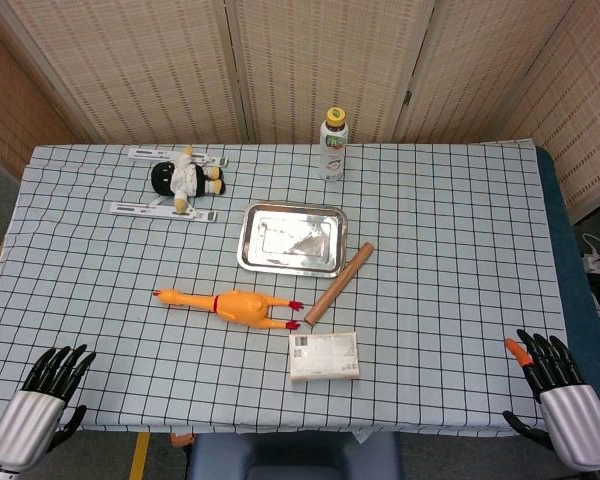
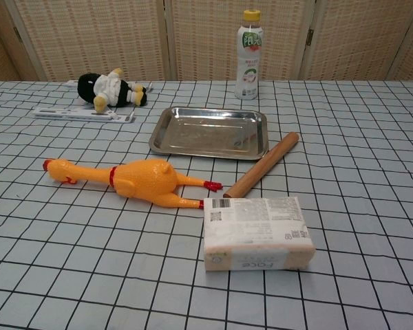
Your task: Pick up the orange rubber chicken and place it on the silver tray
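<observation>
Left robot hand (image 1: 52, 378): you see it at the near left edge of the bench (image 1: 460, 230), fingers spread and apart, holding nothing.
Right robot hand (image 1: 548, 364): you see it at the near right edge, fingers spread, released; one fingertip is orange.
Tissue pack (image 2: 257, 232): lies nearest you at centre, just beside the chicken's feet.
Orange rubber chicken (image 2: 139, 181): lies on its side on the checked cloth, head to your left, red feet to your right, in front of the tray and apart from it. Neither robot hand touches it.
Wooden rolling pin (image 2: 262, 164): lies diagonally, near end close to the chicken's feet, far end beside the tray's right corner.
Silver tray (image 2: 166, 128): sits mid-bench, nothing inside.
Plush toy (image 2: 111, 90): lies far left, between two white strips (image 1: 163, 210).
Bottle (image 2: 249, 54): stands upright behind the tray, yellow cap on.
</observation>
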Motion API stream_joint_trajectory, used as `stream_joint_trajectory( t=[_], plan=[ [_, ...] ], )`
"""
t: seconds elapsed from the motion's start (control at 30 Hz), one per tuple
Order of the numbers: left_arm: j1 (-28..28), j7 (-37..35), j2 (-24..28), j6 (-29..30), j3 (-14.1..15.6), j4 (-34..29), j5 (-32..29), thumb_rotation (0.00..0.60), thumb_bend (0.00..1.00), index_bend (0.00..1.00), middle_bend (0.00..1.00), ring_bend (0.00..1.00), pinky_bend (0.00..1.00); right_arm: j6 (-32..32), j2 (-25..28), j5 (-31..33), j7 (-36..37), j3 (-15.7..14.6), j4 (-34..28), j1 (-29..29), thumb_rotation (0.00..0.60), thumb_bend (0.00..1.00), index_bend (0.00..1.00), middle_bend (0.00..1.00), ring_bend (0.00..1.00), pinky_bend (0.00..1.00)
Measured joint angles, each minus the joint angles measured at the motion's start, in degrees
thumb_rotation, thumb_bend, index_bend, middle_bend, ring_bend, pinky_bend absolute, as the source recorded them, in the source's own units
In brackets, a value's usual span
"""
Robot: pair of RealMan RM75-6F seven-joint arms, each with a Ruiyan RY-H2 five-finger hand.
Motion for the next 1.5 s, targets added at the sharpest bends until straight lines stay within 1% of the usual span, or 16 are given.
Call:
stream_joint_trajectory(
  t=[0.2,0.33,0.4,0.47,0.6,0.73,0.87,0.97,1.13,1.4,1.5],
  plan=[
    [-0.29,0.40,-0.52,-1.03,0.18,0.23,0.19,0.600,0.40,0.00,0.00,0.00,0.08,-0.52,-0.12,-0.08,-0.10,-0.09,0.05,0.26,0.600,0.07,0.00,0.00,0.00,0.00],
    [-2.17,0.96,-1.41,-4.23,-0.31,0.11,0.10,0.600,0.40,0.00,0.00,0.00,0.10,-0.42,-0.19,0.27,-0.05,0.14,0.11,0.27,0.600,0.07,0.00,0.00,0.00,0.00],
    [-3.67,1.72,-1.76,-6.49,-0.96,-0.26,-0.18,0.600,0.40,0.00,0.03,0.00,0.09,-0.82,-0.27,0.82,-0.07,0.32,0.08,0.41,0.600,0.07,0.00,0.00,0.00,0.00],
    [-5.83,3.37,-2.18,-9.72,-2.09,-1.04,-0.77,0.600,0.40,0.00,0.05,0.00,0.09,-1.68,-0.40,1.59,-0.25,0.52,0.03,0.67,0.600,0.07,0.00,0.00,0.00,0.00],
    [-10.64,6.29,-3.11,-17.00,-4.56,-2.80,-2.66,0.600,0.40,0.00,0.03,0.00,0.08,-4.18,-1.07,3.17,-1.21,0.91,0.04,1.48,0.600,0.07,0.00,0.00,0.00,0.00],
    [-16.57,8.01,-4.46,-26.06,-7.35,-3.84,-6.15,0.600,0.40,0.00,0.01,0.00,0.08,-5.98,-2.03,4.94,-2.49,1.39,0.31,2.18,0.600,0.07,0.00,0.00,0.00,0.00],
    [-23.02,8.50,-6.68,-34.37,-10.31,-3.18,-10.49,0.600,0.40,0.00,0.00,0.00,0.08,-7.44,-2.57,7.10,-3.53,1.90,0.47,2.55,0.600,0.07,0.00,0.00,0.00,0.00],
    [-27.14,8.97,-9.57,-38.14,-12.47,-0.75,-13.49,0.600,0.40,0.00,0.00,0.00,0.08,-8.62,-2.99,8.26,-3.73,2.25,0.70,3.03,0.600,0.07,0.00,0.00,0.00,0.00],
    [-31.75,8.13,-13.74,-42.06,-14.52,5.11,-16.69,0.600,0.40,0.00,0.00,0.00,0.08,-9.35,-3.72,9.58,-4.50,2.86,1.21,3.51,0.600,0.07,0.00,0.00,0.00,0.00],
    [-36.74,5.14,-18.19,-46.80,-15.50,14.50,-20.47,0.600,0.40,0.00,0.00,0.00,0.08,-9.92,-4.69,11.68,-5.72,3.87,1.80,3.99,0.600,0.07,0.00,0.00,0.00,0.00],
    [-38.06,3.36,-19.53,-47.63,-15.43,17.69,-21.13,0.600,0.41,0.00,0.04,0.00,0.08,-10.08,-4.97,12.47,-6.32,4.18,1.94,4.09,0.600,0.07,0.00,0.00,0.00,0.00]
  ],
)
